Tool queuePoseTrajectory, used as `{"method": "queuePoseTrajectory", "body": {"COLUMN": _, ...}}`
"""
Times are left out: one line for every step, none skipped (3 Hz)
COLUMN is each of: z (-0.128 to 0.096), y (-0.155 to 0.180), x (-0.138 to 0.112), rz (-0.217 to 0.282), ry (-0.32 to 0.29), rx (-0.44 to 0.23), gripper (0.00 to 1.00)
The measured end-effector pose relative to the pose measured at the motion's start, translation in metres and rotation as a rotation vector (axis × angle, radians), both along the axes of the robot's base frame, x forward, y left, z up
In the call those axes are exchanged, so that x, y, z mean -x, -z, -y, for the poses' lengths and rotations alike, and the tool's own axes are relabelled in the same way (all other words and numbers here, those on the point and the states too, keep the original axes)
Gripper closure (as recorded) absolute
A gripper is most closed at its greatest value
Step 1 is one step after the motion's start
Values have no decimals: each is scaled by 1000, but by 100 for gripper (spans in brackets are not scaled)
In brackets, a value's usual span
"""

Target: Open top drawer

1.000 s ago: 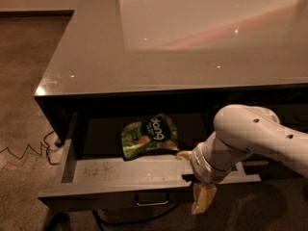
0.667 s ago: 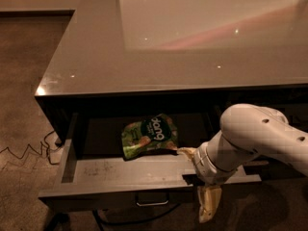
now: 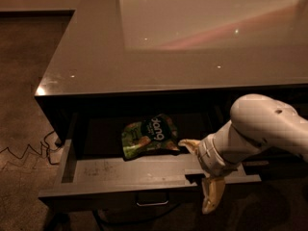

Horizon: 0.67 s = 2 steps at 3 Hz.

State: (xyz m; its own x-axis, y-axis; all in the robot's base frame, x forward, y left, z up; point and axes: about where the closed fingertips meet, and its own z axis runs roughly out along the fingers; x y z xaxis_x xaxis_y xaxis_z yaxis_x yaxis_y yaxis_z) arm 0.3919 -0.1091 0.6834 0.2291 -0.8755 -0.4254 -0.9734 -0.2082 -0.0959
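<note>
The top drawer [image 3: 115,189] is a wide dark grey drawer under the counter. It stands pulled out, showing its scuffed grey inside [image 3: 106,170] and the small metal pull [image 3: 151,199] on its front. A green snack bag [image 3: 147,136] lies inside it. My gripper [image 3: 199,172] is at the right part of the drawer's front edge. It is open: one yellowish finger [image 3: 188,144] reaches over the drawer's inside next to the bag, and the other [image 3: 211,198] hangs down in front of the drawer front.
The glossy grey countertop [image 3: 144,47] overhangs the drawer. My white arm [image 3: 260,124] covers the drawer's right end. A cable [image 3: 29,153] lies on the floor to the left of the cabinet.
My arm and gripper have shifted a little to the right along the drawer's front edge. The drawer and the bag have not visibly moved.
</note>
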Motion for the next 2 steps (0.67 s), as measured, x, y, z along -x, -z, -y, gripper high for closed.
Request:
{"method": "queuePoseTrajectory", "body": {"z": 6, "y": -15, "x": -18, "rz": 32, "ry": -9, "rx": -53, "gripper": 0}}
{"method": "queuePoseTrajectory", "body": {"z": 11, "y": -26, "x": -36, "rz": 59, "ry": -8, "rx": -86, "gripper": 0}}
